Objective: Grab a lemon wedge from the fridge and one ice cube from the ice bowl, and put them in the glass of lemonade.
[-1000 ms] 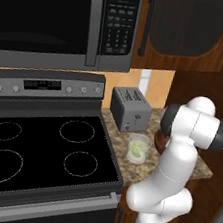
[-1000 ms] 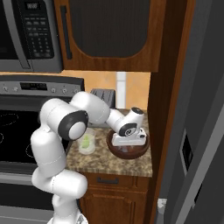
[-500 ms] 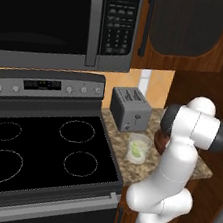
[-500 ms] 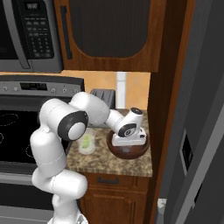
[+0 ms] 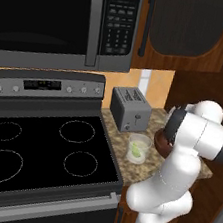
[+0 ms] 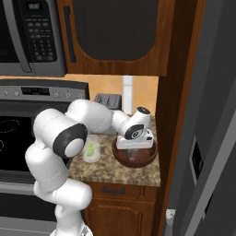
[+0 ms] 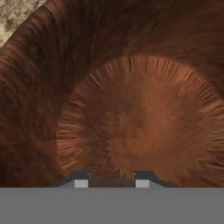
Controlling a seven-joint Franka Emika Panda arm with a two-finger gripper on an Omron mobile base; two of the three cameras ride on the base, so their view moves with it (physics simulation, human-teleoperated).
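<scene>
Lower now, jaws sit inside the ice bowl, which looks empty.

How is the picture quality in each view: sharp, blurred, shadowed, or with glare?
Left base view: evenly lit, no glare; the glass of lemonade is small and soft-edged. Right base view: clear; the gripper dips into the ice bowl. Hand view: the bowl's wood grain is smeared and blocky, darker toward its wall.

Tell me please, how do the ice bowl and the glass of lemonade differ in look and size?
The ice bowl is wide, low and opaque reddish-brown; the glass of lemonade is narrower, taller and clear. The gripper is lowered into the bowl, while the glass stands free. Both sit on the speckled counter.
</scene>
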